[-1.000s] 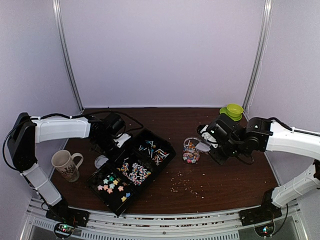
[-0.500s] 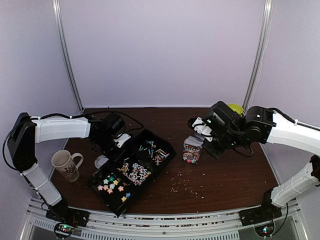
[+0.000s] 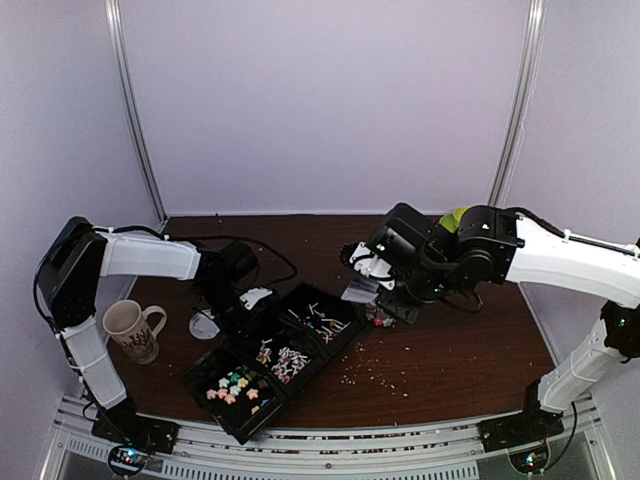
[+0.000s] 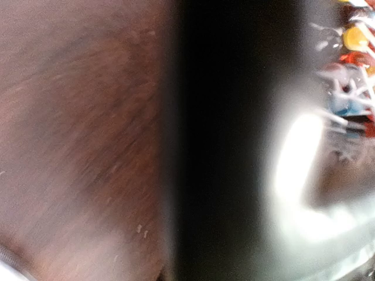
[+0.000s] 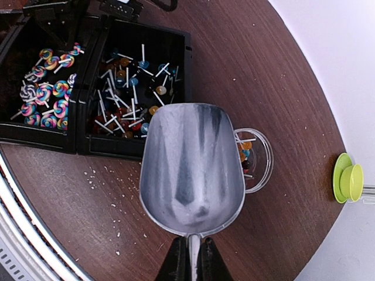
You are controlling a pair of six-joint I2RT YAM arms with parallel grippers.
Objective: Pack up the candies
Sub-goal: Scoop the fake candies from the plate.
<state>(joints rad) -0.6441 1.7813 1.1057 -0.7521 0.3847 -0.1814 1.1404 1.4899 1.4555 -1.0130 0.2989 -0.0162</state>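
Observation:
A black three-part tray (image 3: 345, 300) holds the candies: pastel star pieces (image 3: 235, 385) in the near part, swirl lollipops (image 3: 285, 362) in the middle, thin white-stick ones (image 3: 322, 320) in the far part. My left gripper (image 3: 245, 297) sits at the tray's back-left wall, shut on it. The left wrist view is blurred: a dark wall (image 4: 222, 146) and candies (image 4: 351, 58). My right gripper (image 5: 191, 257) is shut on the handle of an empty metal scoop (image 5: 190, 170), which hangs between the tray (image 5: 135, 149) and a clear cup (image 5: 261, 161) holding a few candies.
A patterned mug (image 3: 130, 330) and a small white disc (image 3: 203, 322) stand left of the tray. A green funnel-like cup (image 3: 455, 218) is at the back right, also in the right wrist view (image 5: 347, 182). Pale crumbs (image 3: 365, 372) lie on the brown table.
The tray has slid and turned toward the front right with my left gripper. My right arm has swung left with the scoop, from beside the cup to just short of the tray's far end, covering the cup.

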